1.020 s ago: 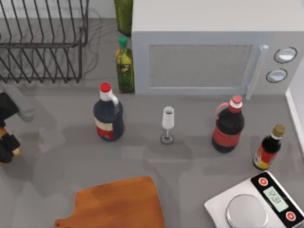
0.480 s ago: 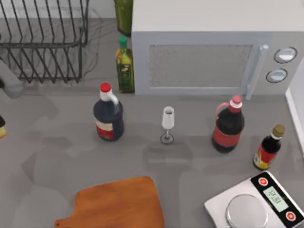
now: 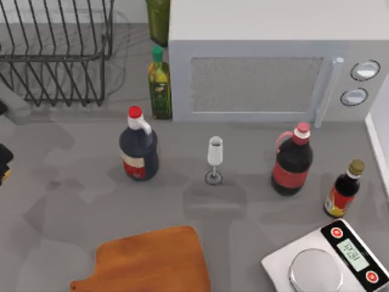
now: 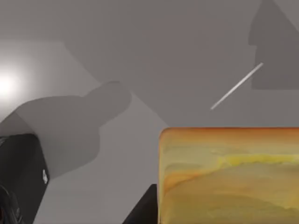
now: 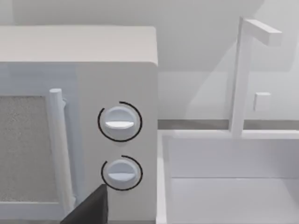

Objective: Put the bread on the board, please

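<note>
Top view: left gripper (image 3: 3, 165) sits at the table's far left edge, only a dark sliver with a touch of orange visible, so little can be read from it here. The board (image 3: 149, 260) lies at the near edge, well to the right of that gripper and nearer the camera side; its top is bare. Between them, farther back, stands a dark bottle with a red cap (image 3: 138, 146). A wine glass (image 3: 214, 158), a red-labelled cola bottle (image 3: 292, 160) and a small sauce bottle (image 3: 344, 188) stand in a row to the right; the microwave (image 3: 267, 61) is behind, the silver scale (image 3: 328, 261) at the near right corner.

Left wrist view: the bread (image 4: 229, 175) fills the area directly at the gripper, a dark finger (image 4: 140, 210) pressed against its side. Probably clamped, though the second finger's contact is not visible. Grey table surface lies beyond.

Right wrist view: faces the microwave's two knobs (image 5: 119, 122) and a white sink (image 5: 229, 177); I cannot tell how the right gripper is set.
</note>
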`<action>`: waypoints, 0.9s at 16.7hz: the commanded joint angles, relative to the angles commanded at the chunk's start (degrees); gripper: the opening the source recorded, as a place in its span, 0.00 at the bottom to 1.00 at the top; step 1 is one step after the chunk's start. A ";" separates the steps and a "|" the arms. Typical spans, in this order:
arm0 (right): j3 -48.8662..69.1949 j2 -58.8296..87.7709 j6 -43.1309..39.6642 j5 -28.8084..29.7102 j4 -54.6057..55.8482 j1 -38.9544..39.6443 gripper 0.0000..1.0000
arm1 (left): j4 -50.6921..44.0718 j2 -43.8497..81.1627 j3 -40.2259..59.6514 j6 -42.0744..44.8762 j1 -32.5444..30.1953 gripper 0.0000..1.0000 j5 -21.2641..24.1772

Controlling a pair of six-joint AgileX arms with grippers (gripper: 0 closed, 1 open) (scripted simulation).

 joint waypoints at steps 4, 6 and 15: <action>0.00 0.00 0.00 0.00 0.00 0.00 1.00 | 1.34 0.96 -2.15 -17.32 -2.15 0.00 -0.63; 0.00 0.00 0.00 0.00 0.00 0.00 1.00 | 1.98 1.50 -3.50 -29.54 -3.92 0.00 -0.97; 0.00 0.00 0.00 0.00 0.00 0.00 1.00 | 3.43 2.32 -10.86 -96.79 -16.75 0.00 -1.43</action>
